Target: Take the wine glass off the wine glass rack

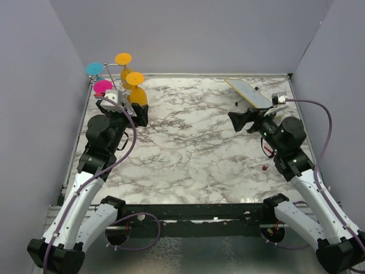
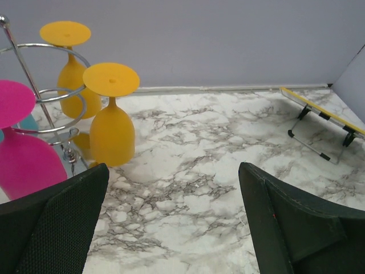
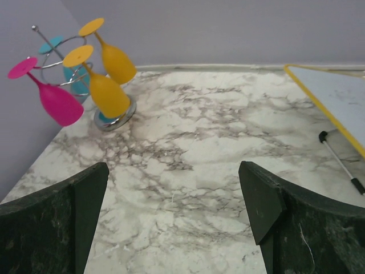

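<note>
One wine glass rack (image 1: 106, 67) stands at the upper left of the top view, in the far left corner of the marbled surface (image 1: 194, 148). It carries four wine glasses, all foot up and bowl down: two orange, one pink and one teal. The rack is thin silver wire, a slim centre post with curled hoops at the top, set on a round shiny disc base (image 3: 124, 116). Each stem slips through a hoop so that the flat round foot rests above the wire and the bowl leans outward. The nearer orange glass (image 1: 137, 94) hangs on the side facing the open surface, and in the left wrist view it sits at centre left. The farther orange glass (image 1: 123, 59) is behind it toward the back wall. The pink glass (image 1: 103, 87) is at the left edge. The teal glass (image 1: 94, 68) is behind the pink one and mostly hidden behind the others. There are two arms. The left arm (image 1: 102, 142) has its jaws just beside the rack at the lower right of it, spread wide and holding nothing. The right arm (image 1: 285, 140) is at the right of the frame, well apart from the rack, its jaws likewise wide apart and empty. One yellow-edged whiteboard (image 1: 248, 92) leans on a stand at the upper right. One pen (image 3: 339, 161) lies beside it, and one small red bit (image 1: 265, 167) sits near the right arm.
</note>
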{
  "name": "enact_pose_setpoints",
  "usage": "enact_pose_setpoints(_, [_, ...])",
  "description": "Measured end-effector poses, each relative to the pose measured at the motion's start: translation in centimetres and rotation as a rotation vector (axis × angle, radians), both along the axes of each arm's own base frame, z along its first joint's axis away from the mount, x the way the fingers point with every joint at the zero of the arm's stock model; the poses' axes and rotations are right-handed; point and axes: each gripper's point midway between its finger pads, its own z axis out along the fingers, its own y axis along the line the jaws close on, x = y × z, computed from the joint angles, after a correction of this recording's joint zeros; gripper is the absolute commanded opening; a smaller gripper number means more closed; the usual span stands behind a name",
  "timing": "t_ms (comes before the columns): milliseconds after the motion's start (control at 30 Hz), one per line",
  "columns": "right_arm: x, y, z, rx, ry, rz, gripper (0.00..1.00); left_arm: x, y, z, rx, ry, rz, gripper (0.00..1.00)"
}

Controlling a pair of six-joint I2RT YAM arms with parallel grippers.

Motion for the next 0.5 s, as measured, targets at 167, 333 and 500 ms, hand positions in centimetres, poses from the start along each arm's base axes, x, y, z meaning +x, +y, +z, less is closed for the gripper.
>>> enact_pose_setpoints(167, [-0.5,1.8,-0.8,0.047,0.051,0.107,0.99,0.9,-0.5,-2.1,0.02,0.124,-0.002,0.99])
enact_pose_setpoints(333, [-1.5,3.2,-0.3,0.061,0.041,0.205,1.0,1.6,-1.0,-2.3,0.012,0.252,0.003,0.99])
enact_pose_setpoints(500, [-2.4,4.1,-0.2,0.055,0.033,0.278,1.0,1.6,-1.1,-1.7,0.001,0.315,0.008,0.99])
